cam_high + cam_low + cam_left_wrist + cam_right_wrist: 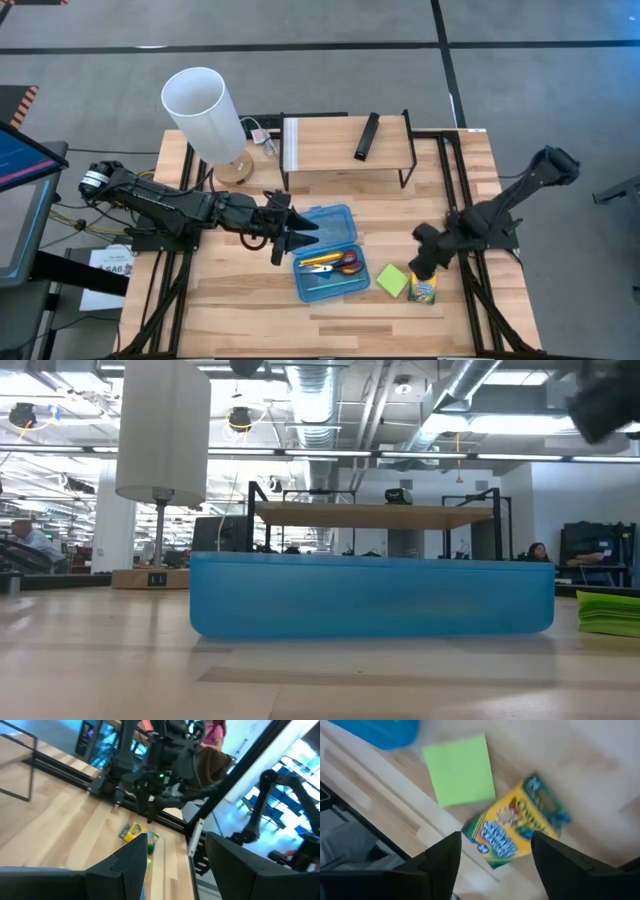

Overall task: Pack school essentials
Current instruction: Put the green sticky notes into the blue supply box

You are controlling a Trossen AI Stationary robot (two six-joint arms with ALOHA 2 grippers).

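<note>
An open blue box (343, 214) (370, 595) lies mid-table with yellow and orange pencils (318, 262) and red-handled scissors (346, 263) inside. To its right a green sticky-note pad (392, 280) (460, 770) lies flat on the wood. Beside the pad lies the yellow-green crayon box (424, 292) (515, 822), also flat. My right gripper (425, 268) (495, 840) hangs open above the crayon box, pointing steeply down, a finger on either side of it in the wrist view. My left gripper (303, 237) (175, 842) is open over the blue box's left end, nothing between its fingers.
A tall white cylinder (205, 110) on a round wooden foot stands at the far left. A low wooden shelf (340, 145) on a black frame at the far middle carries a slim black bar (367, 135). Bare wood lies near the front edge. People sit in the room behind.
</note>
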